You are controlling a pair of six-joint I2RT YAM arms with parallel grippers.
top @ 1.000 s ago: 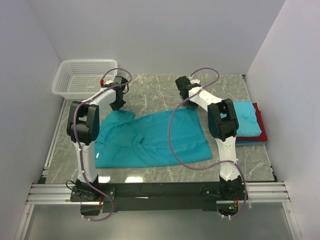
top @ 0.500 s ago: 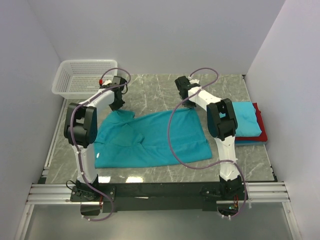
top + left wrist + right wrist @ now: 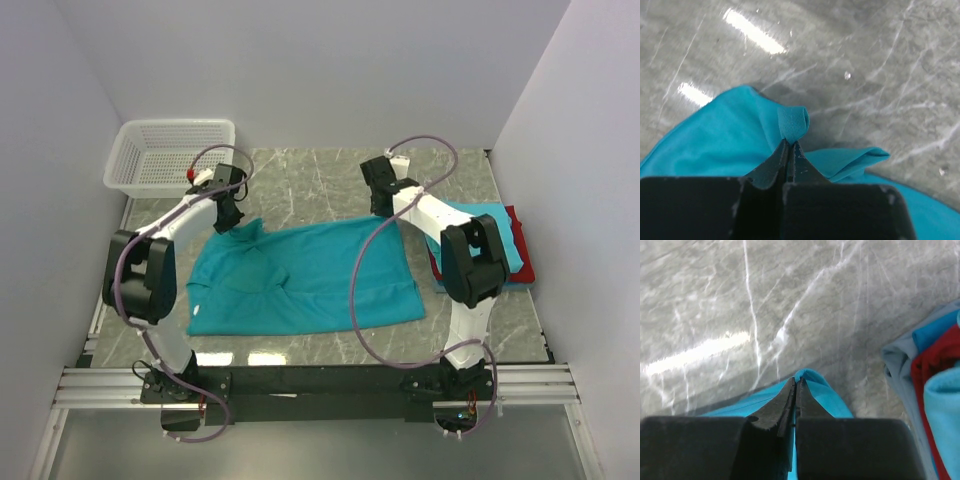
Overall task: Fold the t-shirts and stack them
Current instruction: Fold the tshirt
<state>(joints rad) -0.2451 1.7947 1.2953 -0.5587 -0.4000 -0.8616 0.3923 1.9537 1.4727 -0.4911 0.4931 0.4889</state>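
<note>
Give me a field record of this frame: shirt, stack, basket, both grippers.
teal t-shirt: spread mostly flat on the table, rumpled at its left end
left gripper: shut, pinching a fold of the teal t-shirt at its far left corner
right gripper: shut on the teal t-shirt's far right edge
folded stack: light blue on top, red and blue under it, at the table's right side, apart from the teal t-shirt
basket: white mesh, far left corner, left gripper near it

White arm links point(image 3: 190, 212), bulky black joints point(image 3: 470, 265), mauve cables point(image 3: 365, 300) looping free, red tab point(image 3: 190, 173) by left wrist, matte black wedge fingers point(image 3: 767, 172), black bases point(image 3: 180, 385), green light point(image 3: 462, 409) on the right one.
</note>
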